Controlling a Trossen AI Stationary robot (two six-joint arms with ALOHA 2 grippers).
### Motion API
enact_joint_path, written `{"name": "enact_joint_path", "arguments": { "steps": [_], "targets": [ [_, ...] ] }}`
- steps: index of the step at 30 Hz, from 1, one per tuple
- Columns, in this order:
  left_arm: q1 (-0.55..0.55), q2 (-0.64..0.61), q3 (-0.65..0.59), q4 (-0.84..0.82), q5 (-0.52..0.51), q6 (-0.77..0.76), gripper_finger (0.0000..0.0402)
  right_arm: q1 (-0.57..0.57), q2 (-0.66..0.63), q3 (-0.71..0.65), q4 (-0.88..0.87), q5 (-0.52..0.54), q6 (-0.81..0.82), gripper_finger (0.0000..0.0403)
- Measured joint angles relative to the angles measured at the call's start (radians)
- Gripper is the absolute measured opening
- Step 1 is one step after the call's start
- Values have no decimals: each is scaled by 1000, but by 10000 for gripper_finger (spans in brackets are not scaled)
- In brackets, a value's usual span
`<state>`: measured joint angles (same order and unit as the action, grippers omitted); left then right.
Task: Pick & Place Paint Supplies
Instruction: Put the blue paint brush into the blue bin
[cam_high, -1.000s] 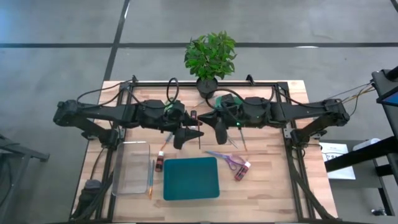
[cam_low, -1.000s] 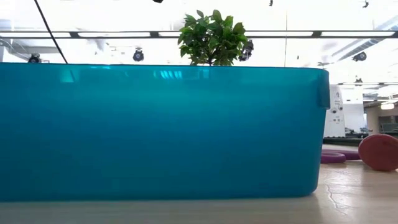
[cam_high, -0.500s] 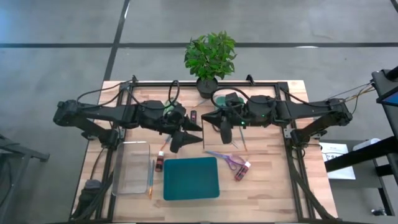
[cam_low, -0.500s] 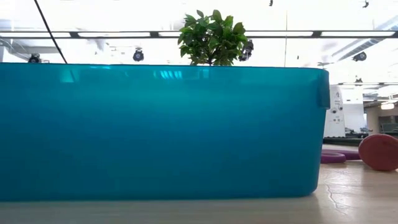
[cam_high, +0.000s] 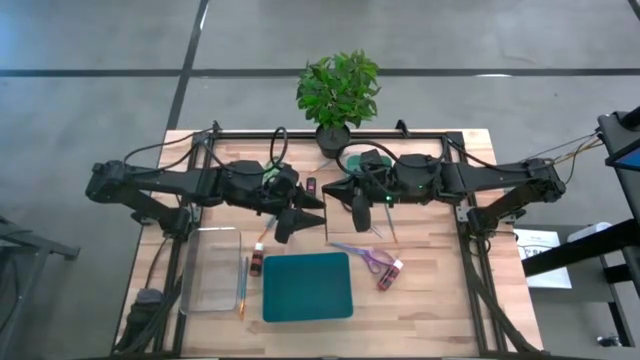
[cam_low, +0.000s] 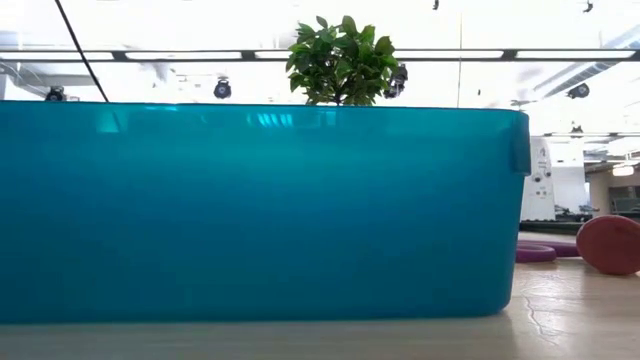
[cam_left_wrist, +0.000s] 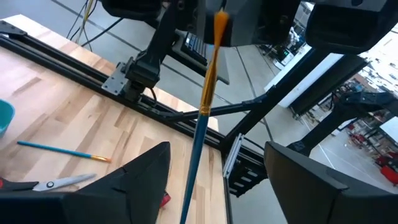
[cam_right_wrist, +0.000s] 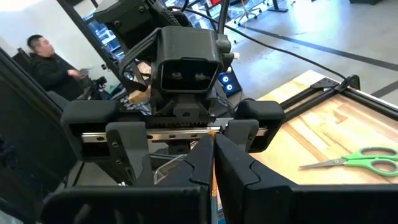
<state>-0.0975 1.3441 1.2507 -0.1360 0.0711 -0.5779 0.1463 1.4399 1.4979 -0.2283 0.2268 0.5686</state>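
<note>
Above the middle of the table my two grippers face each other. My right gripper (cam_high: 345, 200) (cam_right_wrist: 214, 155) is shut on a thin brush (cam_left_wrist: 200, 130) with a blue handle and an orange end. My left gripper (cam_high: 300, 215) (cam_left_wrist: 214, 149) is open. Its fingers stand on either side of the hanging brush, apart from it. On the table lie a dark red bottle (cam_high: 257, 262), a dark bottle (cam_high: 311, 187), a pinkish bottle (cam_high: 388, 273) and three more brushes (cam_high: 243, 285) (cam_high: 388, 222). My right gripper pinches the brush near its orange end (cam_left_wrist: 217, 28) between its two shut fingers (cam_right_wrist: 202, 165). The fingers come nearly level from the table's right and lie across the brush. The blue handle (cam_left_wrist: 193, 180) hangs below them, slightly tilted and clear of the table.
A teal bin (cam_high: 307, 286) (cam_low: 260, 210) stands at the near middle, with a clear tray (cam_high: 212, 268) to its left. Scissors (cam_high: 365, 257) lie to the bin's right. A potted plant (cam_high: 338, 90) stands at the far edge. A person (cam_right_wrist: 43, 62) sits beyond the table.
</note>
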Motion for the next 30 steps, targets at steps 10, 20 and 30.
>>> {"name": "enact_joint_path", "arguments": {
  "steps": [10, 20, 30],
  "targets": [
    [0, 0, 0, 21, 0, 0, 138, 0, 0, 0, 0, -20, 0, 8],
    [0, 0, 0, 21, 0, 0, 95, 0, 0, 0, 1, -21, 0, 8],
    [1, 0, 0, 42, -1, -1, 29, 0, 0, 0, 4, -24, 0, 8]
  ]
}}
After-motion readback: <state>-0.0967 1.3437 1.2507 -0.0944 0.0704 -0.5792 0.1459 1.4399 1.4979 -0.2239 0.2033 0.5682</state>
